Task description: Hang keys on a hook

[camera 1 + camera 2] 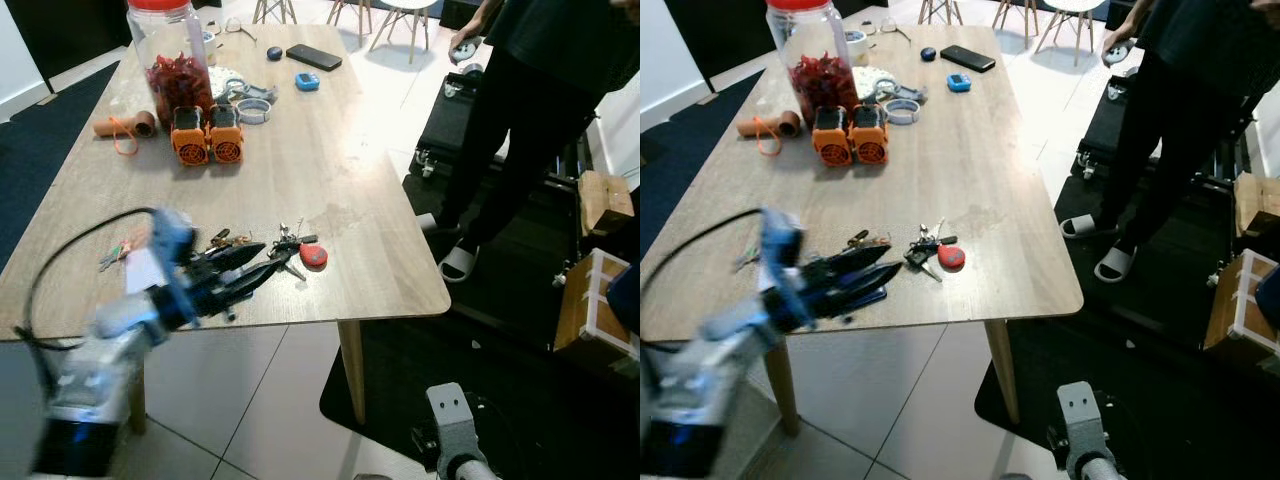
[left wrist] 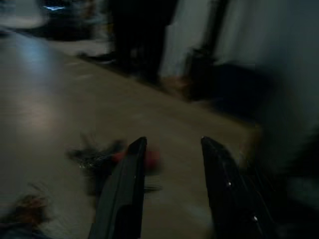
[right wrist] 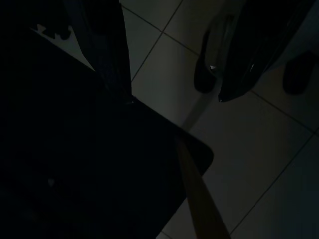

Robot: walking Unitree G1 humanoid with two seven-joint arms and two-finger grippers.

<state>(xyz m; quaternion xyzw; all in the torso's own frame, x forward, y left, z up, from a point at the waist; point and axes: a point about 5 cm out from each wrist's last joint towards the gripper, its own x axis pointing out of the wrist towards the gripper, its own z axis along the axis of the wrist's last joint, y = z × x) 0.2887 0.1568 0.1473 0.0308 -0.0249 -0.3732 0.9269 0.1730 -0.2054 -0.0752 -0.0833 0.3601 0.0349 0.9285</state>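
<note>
A bunch of keys [image 1: 288, 250] with a round red tag [image 1: 314, 256] lies on the wooden table [image 1: 300, 170] near its front edge. My left gripper [image 1: 268, 262] is blurred and hovers low over the table just left of the keys, pointing at them. In the left wrist view the left gripper [image 2: 172, 144] is open, and the keys [image 2: 99, 157] with the red tag [image 2: 152, 158] lie just past its fingertips. My right arm [image 1: 455, 420] hangs idle below the table. In the dark right wrist view the right gripper [image 3: 174, 98] is open above the tiled floor.
A jar of red pieces [image 1: 172, 55], two orange devices [image 1: 207, 135], a phone [image 1: 313, 57] and small items sit at the table's far end. Another small key bunch [image 1: 224, 239] lies beside my gripper. A person [image 1: 545, 110] stands right of the table by a black case [image 1: 450, 125]. Wooden crates [image 1: 600, 290] stand far right.
</note>
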